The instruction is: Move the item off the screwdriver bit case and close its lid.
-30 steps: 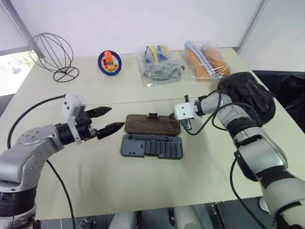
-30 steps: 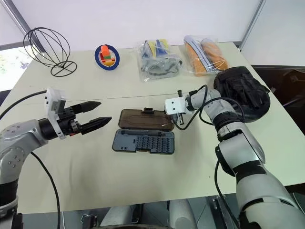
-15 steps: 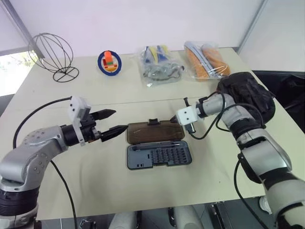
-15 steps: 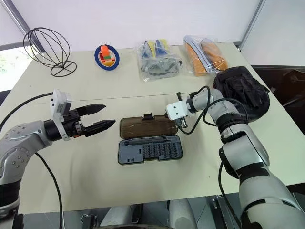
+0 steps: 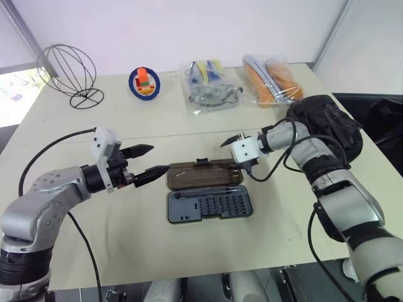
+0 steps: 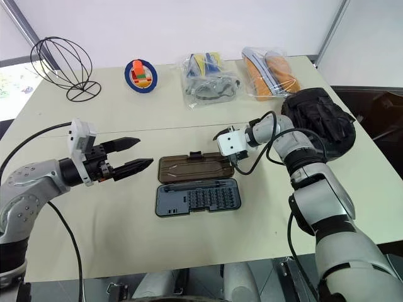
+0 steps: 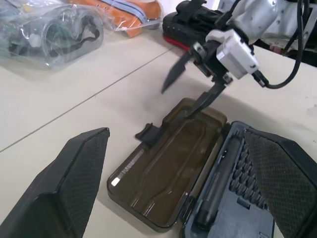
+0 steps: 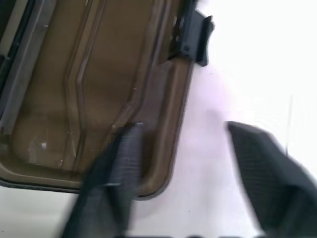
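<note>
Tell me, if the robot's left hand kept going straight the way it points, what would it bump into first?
Probably the right hand: the left hand points towards it, over the lid of the open bit case, though height is hard to judge.

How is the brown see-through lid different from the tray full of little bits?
The lid is smoky brown and see-through, while the tray is solid grey-blue. The lid is bare inside, with only moulded ridges; the tray holds rows of small bits and a slim screwdriver. The lid has a small black latch tab on its far edge; the tray shows none. Both are flat rectangles of about the same size, joined along one long edge and lying open on the table.
</note>
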Robot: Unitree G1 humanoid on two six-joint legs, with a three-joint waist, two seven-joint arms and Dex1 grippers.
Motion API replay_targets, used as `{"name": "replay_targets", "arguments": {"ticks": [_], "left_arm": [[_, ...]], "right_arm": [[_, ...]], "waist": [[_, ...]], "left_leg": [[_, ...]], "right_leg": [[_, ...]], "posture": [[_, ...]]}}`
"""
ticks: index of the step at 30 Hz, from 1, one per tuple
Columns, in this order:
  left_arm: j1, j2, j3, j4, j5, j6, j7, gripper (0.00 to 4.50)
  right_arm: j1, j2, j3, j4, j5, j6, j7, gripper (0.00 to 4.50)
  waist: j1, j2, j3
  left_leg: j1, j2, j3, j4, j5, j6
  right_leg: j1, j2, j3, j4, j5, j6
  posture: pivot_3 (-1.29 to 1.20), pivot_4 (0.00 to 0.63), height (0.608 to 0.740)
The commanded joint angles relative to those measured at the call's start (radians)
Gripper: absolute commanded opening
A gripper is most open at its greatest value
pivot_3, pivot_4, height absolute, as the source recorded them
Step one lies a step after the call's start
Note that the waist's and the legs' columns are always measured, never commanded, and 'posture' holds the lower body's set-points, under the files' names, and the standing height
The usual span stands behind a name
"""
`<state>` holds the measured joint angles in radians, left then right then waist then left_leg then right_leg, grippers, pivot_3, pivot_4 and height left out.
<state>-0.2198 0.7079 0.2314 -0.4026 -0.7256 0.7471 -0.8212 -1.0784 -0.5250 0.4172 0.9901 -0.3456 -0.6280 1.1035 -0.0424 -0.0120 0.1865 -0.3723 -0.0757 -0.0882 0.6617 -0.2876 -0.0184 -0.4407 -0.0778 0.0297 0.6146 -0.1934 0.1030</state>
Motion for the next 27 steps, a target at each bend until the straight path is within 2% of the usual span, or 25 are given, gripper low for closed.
{"name": "replay_targets", "arguments": {"ticks": [1,5,7,9,18,25,27], "left_arm": [[0.014,-0.011,0.003,-0.017,-0.005,-0.021,0.014,4.5],[0.012,-0.025,0.046,0.023,-0.028,-0.02,0.032,4.5],[-0.001,-0.016,0.047,0.059,-0.011,-0.036,0.026,4.5],[-0.022,-0.004,0.036,0.095,0.013,-0.061,0.014,4.5],[-0.139,0.035,-0.019,0.197,0.076,-0.114,-0.056,4.5],[-0.049,0.058,-0.041,0.057,0.021,-0.055,-0.095,4.5],[-0.008,0.052,-0.029,-0.001,-0.01,-0.031,-0.086,3.98]], "right_arm": [[0.017,-0.035,-0.099,-0.191,0.153,0.238,0.129,3.86],[0.063,-0.092,-0.263,-0.587,0.442,0.784,0.26,3.86],[0.102,-0.126,-0.336,-0.76,0.563,1.009,0.259,3.86],[0.143,-0.131,-0.376,-0.86,0.615,1.133,0.206,3.86],[0.341,-0.127,-0.472,-1.249,0.78,1.466,-0.015,3.86],[0.399,-0.112,-0.498,-1.367,0.853,1.544,-0.152,3.86],[0.41,-0.116,-0.493,-1.363,0.848,1.53,-0.178,3.93]], "waist": [[0.002,0.0,0.0],[0.004,0.002,0.002],[0.006,0.002,0.002],[0.01,0.001,0.001],[0.028,0.001,0.001],[0.027,0.001,0.001],[0.027,0.001,0.001]], "left_leg": [[-0.001,0.0,0.0,0.0,0.0,0.0],[-0.002,0.0,-0.001,0.001,-0.002,0.004],[-0.002,0.0,-0.002,0.0,-0.003,0.005],[-0.002,0.0,-0.003,0.0,-0.003,0.005],[-0.004,0.0,0.0,0.001,-0.003,0.006],[-0.004,0.0,0.0,0.001,-0.004,0.006],[-0.003,0.0,0.0,0.001,-0.004,0.006]], "right_leg": [[0.0,0.0,0.0,0.0,0.0,0.0],[-0.002,-0.001,0.0,0.0,0.0,0.0],[-0.002,-0.001,-0.001,0.0,0.0,0.0],[-0.002,-0.001,-0.002,0.0,0.0,0.0],[-0.003,-0.002,-0.001,-0.001,0.0,0.0],[-0.002,-0.003,-0.001,-0.001,0.0,0.0],[-0.002,-0.003,-0.001,-0.001,0.0,0.0]], "posture": [[0.0,0.15,0.74],[0.0,0.15,0.74],[0.0,0.15,0.74],[0.0,0.15,0.74],[0.0,0.15,0.74],[0.0,0.15,0.74],[0.0,0.15,0.74]]}}
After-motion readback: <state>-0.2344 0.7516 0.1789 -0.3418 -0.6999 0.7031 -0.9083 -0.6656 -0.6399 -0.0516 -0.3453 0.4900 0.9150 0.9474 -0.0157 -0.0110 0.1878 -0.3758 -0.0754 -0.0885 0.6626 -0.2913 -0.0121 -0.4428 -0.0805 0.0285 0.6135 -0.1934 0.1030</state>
